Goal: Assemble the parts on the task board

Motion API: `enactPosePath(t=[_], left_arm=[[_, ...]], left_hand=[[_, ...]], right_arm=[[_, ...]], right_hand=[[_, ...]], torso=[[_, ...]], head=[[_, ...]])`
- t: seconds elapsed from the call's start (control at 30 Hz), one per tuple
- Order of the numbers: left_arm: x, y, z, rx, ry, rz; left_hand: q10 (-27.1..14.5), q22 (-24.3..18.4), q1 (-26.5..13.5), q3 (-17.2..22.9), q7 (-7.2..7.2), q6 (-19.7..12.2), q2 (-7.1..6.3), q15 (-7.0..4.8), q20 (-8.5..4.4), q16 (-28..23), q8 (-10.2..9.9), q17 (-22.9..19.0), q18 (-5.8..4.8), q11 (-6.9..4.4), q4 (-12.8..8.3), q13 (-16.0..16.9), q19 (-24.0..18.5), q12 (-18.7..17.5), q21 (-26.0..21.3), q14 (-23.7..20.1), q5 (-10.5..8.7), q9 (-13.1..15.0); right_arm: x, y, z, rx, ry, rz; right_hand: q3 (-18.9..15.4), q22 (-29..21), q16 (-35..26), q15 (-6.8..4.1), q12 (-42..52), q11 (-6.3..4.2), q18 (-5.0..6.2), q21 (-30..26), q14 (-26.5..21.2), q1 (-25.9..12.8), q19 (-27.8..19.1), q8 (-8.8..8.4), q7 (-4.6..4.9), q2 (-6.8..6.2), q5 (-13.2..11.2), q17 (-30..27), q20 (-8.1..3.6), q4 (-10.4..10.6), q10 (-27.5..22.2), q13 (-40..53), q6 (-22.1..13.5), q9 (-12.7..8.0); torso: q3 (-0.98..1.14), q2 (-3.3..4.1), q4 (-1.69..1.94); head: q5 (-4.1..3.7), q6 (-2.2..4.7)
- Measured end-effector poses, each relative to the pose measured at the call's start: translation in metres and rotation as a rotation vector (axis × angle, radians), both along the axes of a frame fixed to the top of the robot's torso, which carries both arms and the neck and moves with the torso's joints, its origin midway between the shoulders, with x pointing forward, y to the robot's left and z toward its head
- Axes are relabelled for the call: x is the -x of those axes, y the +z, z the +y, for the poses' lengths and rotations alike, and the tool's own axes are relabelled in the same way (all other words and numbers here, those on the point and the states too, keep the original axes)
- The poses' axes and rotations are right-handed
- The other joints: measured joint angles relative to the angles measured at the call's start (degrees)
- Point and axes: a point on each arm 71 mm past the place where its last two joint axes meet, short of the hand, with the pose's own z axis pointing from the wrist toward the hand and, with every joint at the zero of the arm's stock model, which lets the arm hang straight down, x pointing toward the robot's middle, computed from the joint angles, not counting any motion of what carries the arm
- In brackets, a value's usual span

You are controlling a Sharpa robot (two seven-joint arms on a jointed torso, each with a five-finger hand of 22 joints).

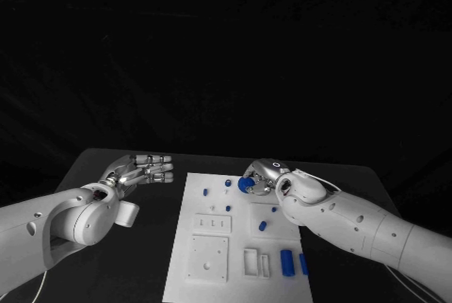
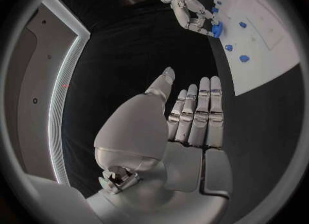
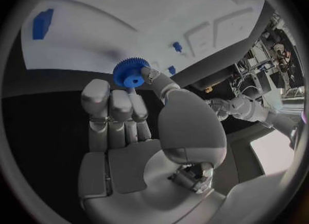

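Note:
The white task board (image 1: 240,287) lies in the middle of the black table. My right hand (image 1: 270,175) is down at the board's far end, pinching a blue gear (image 1: 247,184) between thumb and fingers; the right wrist view shows the gear (image 3: 131,72) at the fingertips. My left hand (image 1: 141,171) holds nothing and floats over the table to the left of the board, fingers stretched out. In the left wrist view that hand (image 2: 193,116) lies flat, with the right hand (image 2: 187,5) and its gear (image 2: 217,28) beyond it.
Loose blue parts lie on the board: a cylinder (image 1: 286,262) and a bar (image 1: 303,264) near the front right, and small pieces (image 1: 206,192), (image 1: 262,225) farther back. White square fixtures (image 1: 208,257) and a slotted frame (image 1: 256,262) stand on the near half.

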Motion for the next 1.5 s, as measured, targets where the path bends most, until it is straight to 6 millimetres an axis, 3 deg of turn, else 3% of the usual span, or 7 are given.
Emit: enactPosePath(t=[0.57,1.0,1.5], left_arm=[[0.001,0.0,-0.003,0.002,-0.007,0.001],[0.0,0.0,-0.006,0.001,-0.011,0.0],[-0.001,0.0,-0.008,0.002,-0.015,0.0]], left_hand=[[0.0,0.0,0.0,0.0,0.0,0.0,0.0,0.0,0.0,0.0,0.0,0.0,0.0,0.0,0.0,0.0,0.0,0.0,0.0,0.0,0.0,0.0],[0.0,0.0,0.0,0.0,0.0,0.0,0.0,0.0,0.0,0.0,0.0,0.0,0.0,0.0,0.0,0.0,0.0,0.0,0.0,0.0,0.0,0.0],[0.0,0.0,0.0,0.0,0.0,0.0,0.0,0.0,0.0,0.0,0.0,0.0,0.0,0.0,0.0,0.0,0.0,0.0,0.0,0.0,0.0,0.0]], right_arm=[[0.008,0.005,0.055,0.019,0.081,-0.069],[0.004,-0.011,0.069,0.047,0.076,-0.064],[-0.002,-0.024,0.07,0.076,0.055,-0.054]], right_hand=[[-0.3,0.0,-0.2,0.0,0.0,0.0,0.0,0.0,0.0,0.0,0.0,0.0,0.0,0.0,-0.5,-0.1,0.0,0.6,0.0,0.0,0.0,0.0],[-0.2,0.0,-0.2,0.0,0.0,0.01,0.0,0.0,0.0,0.0,0.0,-0.01,0.03,0.0,-0.5,-0.2,0.0,0.8,0.0,-0.1,-0.1,-0.1],[-0.3,0.0,-0.7,0.0,-0.3,0.01,0.0,0.0,0.0,0.2,0.0,-0.16,0.07,-0.24,-0.7,-0.4,0.0,1.3,0.0,-0.4,-0.1,-0.1]], torso=[[-0.05,0.04,0.19],[0.03,0.13,0.35],[0.03,0.16,0.33]], head=[[0.94,0.4],[1.41,0.21],[1.47,0.25]])
